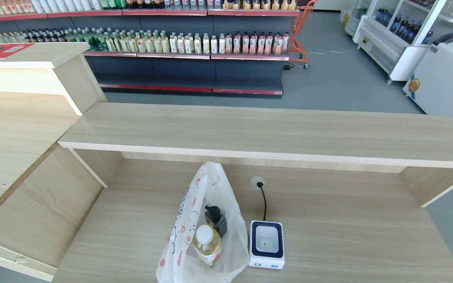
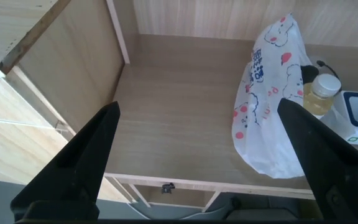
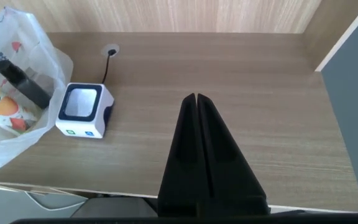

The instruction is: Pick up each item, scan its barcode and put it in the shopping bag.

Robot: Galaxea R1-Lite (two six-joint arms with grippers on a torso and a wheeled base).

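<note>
A white plastic shopping bag (image 1: 195,236) with red and blue print stands on the lower counter, its mouth open. Inside it are a clear bottle of yellow drink with a white cap (image 1: 207,245) and a dark pump bottle (image 1: 215,218). Just right of the bag sits the white and blue barcode scanner (image 1: 266,243), its black cable running to a hole in the counter. My left gripper (image 2: 197,118) is open, held above the counter's near edge with the shopping bag (image 2: 267,106) off to one side. My right gripper (image 3: 196,106) is shut with nothing in it, above bare counter beside the barcode scanner (image 3: 84,110).
A raised wooden ledge (image 1: 266,133) runs across behind the lower counter, with side walls at left (image 1: 41,212) and right (image 1: 435,181). Beyond it stand store shelves of bottles (image 1: 171,43) and freezers (image 1: 442,74).
</note>
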